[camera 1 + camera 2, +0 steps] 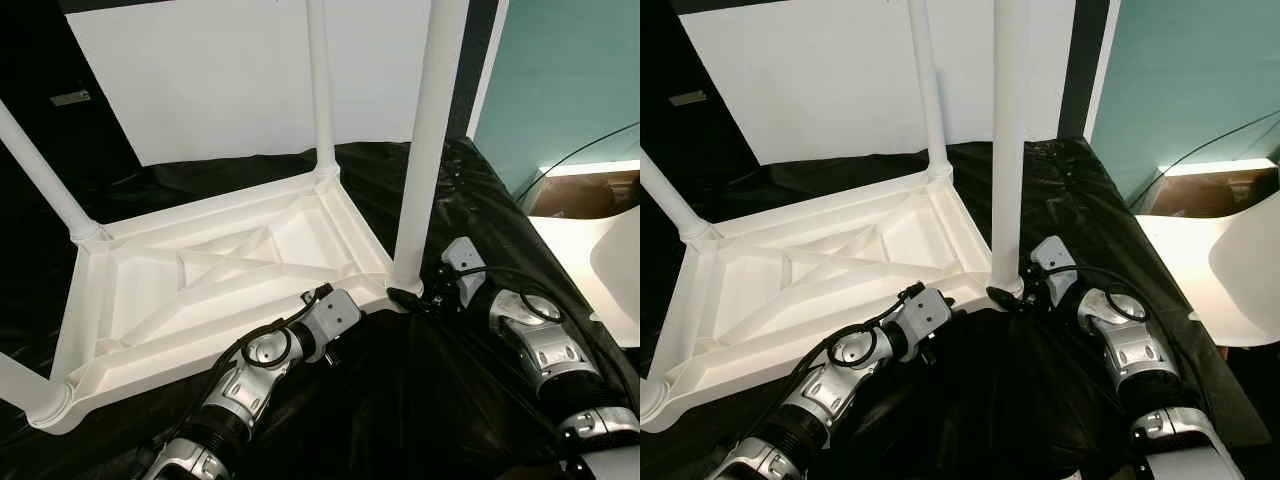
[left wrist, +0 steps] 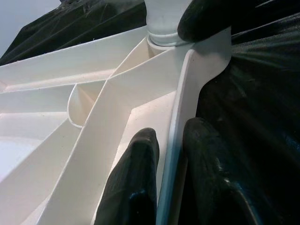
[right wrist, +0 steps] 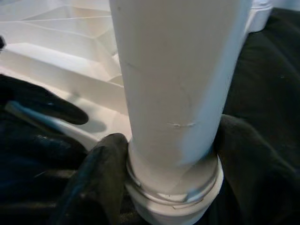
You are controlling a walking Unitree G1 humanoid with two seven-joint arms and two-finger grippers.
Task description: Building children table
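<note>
A white plastic children's table (image 1: 200,355) lies upside down on a black cloth, its legs pointing up. My left gripper (image 2: 171,132) is shut on the table's near rim, one finger (image 2: 136,178) inside the rim and the other outside. At the near right corner, my right gripper (image 3: 176,157) is shut on the base of the table leg (image 1: 430,140), just above its collar. Its fingertips (image 1: 405,297) touch the corner socket. Another leg (image 1: 320,90) stands at the far right corner, and two more (image 1: 40,175) rise on the left.
The black cloth (image 1: 400,400) covers the work surface around the table. A white panel (image 1: 220,80) stands behind it. On the right are a teal wall (image 1: 570,80), a black cable (image 1: 575,155) and a white curved piece of furniture (image 1: 610,270).
</note>
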